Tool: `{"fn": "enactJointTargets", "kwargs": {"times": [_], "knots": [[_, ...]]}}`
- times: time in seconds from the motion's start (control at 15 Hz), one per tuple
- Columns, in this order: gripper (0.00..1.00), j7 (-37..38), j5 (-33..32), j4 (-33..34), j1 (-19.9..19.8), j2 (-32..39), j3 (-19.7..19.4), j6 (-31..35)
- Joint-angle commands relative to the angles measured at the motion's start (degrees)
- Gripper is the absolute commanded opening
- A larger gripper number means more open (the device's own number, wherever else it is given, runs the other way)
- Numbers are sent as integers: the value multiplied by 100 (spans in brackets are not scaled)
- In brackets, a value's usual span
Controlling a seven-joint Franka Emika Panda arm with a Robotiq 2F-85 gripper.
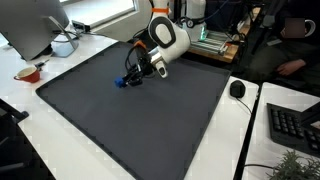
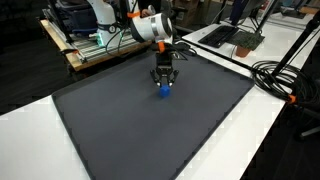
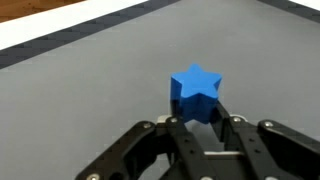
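A blue star-shaped block sits between my gripper's two black fingers in the wrist view. The fingers touch its left and right sides. In both exterior views the gripper points mostly sideways, tilted slightly down, over the dark grey mat. The blue block shows at its fingertips, at or just above the mat surface. I cannot tell if the block is lifted.
The mat covers a white table. A red cup and a monitor stand on one side. A mouse and keyboard lie on the other. Black cables lie beside the mat.
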Motion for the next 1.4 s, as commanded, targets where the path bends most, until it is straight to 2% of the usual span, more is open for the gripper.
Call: {"fn": "enactJointTargets", "kwargs": {"times": [0.0,0.33,0.4,1.33], "knots": [[8,22,164,-132,11,-218,-31,44],[8,47,207,-148,10,-257,-33,27],[33,39,44,-12,32,-91,-44,13],[33,47,90,-29,29,-116,-42,12]]}}
